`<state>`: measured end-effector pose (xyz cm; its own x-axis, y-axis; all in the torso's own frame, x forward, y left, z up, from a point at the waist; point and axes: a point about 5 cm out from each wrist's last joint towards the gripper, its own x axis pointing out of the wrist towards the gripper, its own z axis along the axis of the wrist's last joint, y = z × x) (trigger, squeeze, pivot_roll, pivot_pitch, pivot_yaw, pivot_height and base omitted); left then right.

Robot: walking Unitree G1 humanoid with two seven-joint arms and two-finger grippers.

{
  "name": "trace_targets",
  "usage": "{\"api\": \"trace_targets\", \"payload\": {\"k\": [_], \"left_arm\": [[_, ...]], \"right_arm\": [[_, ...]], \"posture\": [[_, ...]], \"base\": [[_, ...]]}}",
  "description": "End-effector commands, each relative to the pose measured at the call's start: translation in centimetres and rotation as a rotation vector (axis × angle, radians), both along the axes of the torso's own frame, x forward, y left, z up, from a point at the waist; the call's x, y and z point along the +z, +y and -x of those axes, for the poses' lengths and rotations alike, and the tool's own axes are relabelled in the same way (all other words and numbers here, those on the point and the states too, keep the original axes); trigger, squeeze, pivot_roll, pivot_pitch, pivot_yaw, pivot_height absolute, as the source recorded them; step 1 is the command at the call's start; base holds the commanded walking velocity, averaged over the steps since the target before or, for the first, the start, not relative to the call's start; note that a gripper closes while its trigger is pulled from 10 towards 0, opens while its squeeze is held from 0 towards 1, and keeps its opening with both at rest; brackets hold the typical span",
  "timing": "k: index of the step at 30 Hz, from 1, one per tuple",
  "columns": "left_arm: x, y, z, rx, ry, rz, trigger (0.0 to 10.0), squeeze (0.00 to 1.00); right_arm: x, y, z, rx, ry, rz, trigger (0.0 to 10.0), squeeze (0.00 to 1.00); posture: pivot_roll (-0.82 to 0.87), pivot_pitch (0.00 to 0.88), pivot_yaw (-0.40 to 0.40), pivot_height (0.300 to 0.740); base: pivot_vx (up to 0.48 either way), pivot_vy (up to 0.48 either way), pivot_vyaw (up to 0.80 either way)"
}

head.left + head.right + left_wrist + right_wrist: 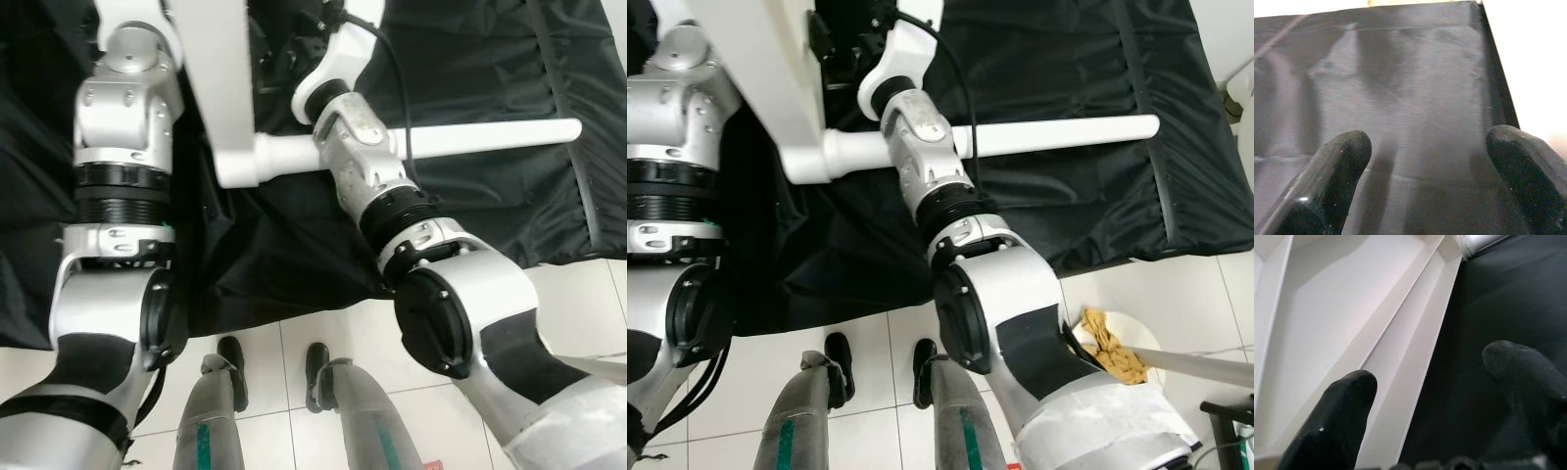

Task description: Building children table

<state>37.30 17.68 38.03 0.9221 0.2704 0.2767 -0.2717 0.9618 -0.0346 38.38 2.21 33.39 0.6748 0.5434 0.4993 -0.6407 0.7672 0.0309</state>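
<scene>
Closest to your head camera were the robot's own grey legs [348, 416] and black feet on the white tiled floor [265, 343], cut off by the lower frame edge. Your two silver arms reached forward over a black cloth [490, 186] spread over a work table, and they hid much of the work. The white table top [211, 69] lay on that cloth at upper left, running out of frame, with a white table leg [490, 137] jutting from its corner toward your right; your right forearm crossed over the leg just beyond its near end and left the joint in view.

Your left gripper [1427, 181] was spread wide, holding nothing, hovering over bare black cloth with a white edge beside one finger. Your right gripper [1444, 406] was likewise wide and empty, one finger [1334, 421] over the table top's white ribbed underside and the other over the cloth, the leg's end [1474, 242] just visible beyond.

No writing could be read. At lower right stood a white bowl [1136, 328] of tan material, partly hidden by your arm. Open cloth remained beyond the leg's tip.
</scene>
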Motion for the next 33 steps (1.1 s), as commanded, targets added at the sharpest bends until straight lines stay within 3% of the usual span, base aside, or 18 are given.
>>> {"api": "trace_targets", "payload": {"k": [1, 2, 4, 6, 11, 14, 23, 28, 33], "left_arm": [[-0.2, -0.4, 0.5, -0.009, 0.006, -0.024, 10.0, 0.0], [-0.2, -0.4, 0.5, -0.009, 0.006, -0.024, 10.0, 0.0], [-0.9, 1.5, 1.5, 0.06, 0.027, -0.028, 10.0, 0.0], [-0.9, 1.5, 1.5, 0.06, 0.027, -0.028, 10.0, 0.0], [-1.6, 3.6, 2.8, 0.13, 0.044, -0.042, 10.0, 0.0], [-2.1, 5.7, 4.2, 0.203, 0.065, -0.05, 10.0, 0.0], [-2.8, 6.9, 5.2, 0.231, 0.104, -0.109, 10.0, 0.0], [-3.5, 6.8, 5.5, 0.185, 0.108, -0.191, 10.0, 0.0], [-4.3, 6.1, 6.0, 0.102, 0.105, -0.213, 10.0, 0.0]], "right_arm": [[-0.9, 4.7, 2.4, 0.203, -0.031, 0.115, 10.0, 0.0], [-0.9, 4.7, 2.4, 0.203, -0.031, 0.115, 10.0, 0.0], [-1.2, 5.9, 3.2, 0.267, -0.036, 0.134, 10.0, 0.0], [-1.2, 5.9, 3.2, 0.267, -0.036, 0.134, 10.0, 0.0], [-1.3, 7.0, 3.9, 0.315, -0.039, 0.144, 10.0, 0.0], [-1.5, 8.3, 4.9, 0.364, -0.04, 0.148, 10.0, 0.0], [-1.6, 9.7, 5.8, 0.37, -0.029, 0.136, 10.0, 0.0], [-1.8, 9.1, 5.0, 0.226, 0.012, 0.094, 10.0, 0.0], [-2.0, 5.8, 2.8, 0.002, 0.016, 0.064, 10.0, 0.0]], "posture": [[0.11, 0.429, -0.076, 0.74], [0.11, 0.429, -0.076, 0.74], [0.11, 0.431, -0.09, 0.74], [0.11, 0.431, -0.09, 0.74], [0.12, 0.437, -0.106, 0.74], [0.12, 0.437, -0.114, 0.74], [0.14, 0.438, -0.12, 0.74], [0.14, 0.44, -0.122, 0.74], [0.13, 0.44, -0.124, 0.74]], "base": [[0.0, 0.0, 0.0], [0.0, 0.0, 0.0], [0.0, 0.0, 0.0], [0.0, 0.0, 0.0], [0.0, 0.0, 0.0], [0.0, 0.0, 0.0], [0.0, 0.0, 0.0], [0.0, 0.0, 0.0], [0.0, 0.0, 0.0]]}}
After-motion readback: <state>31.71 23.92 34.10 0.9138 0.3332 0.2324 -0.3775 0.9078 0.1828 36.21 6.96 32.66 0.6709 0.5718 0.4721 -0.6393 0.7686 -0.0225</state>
